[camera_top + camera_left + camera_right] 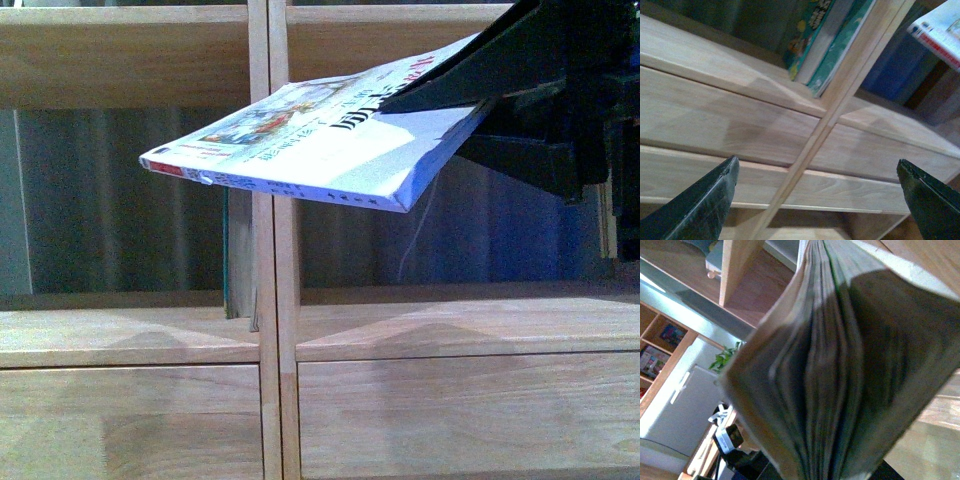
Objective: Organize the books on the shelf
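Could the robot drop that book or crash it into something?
The right gripper pinches the white book at one end only, so it could slip out. Its drooping far end hangs in front of the shelf's divider and could bump it, or the teal book standing beside it.

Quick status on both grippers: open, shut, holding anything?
Left gripper: open, nothing between its fingers.
Right gripper: closed on the white book.
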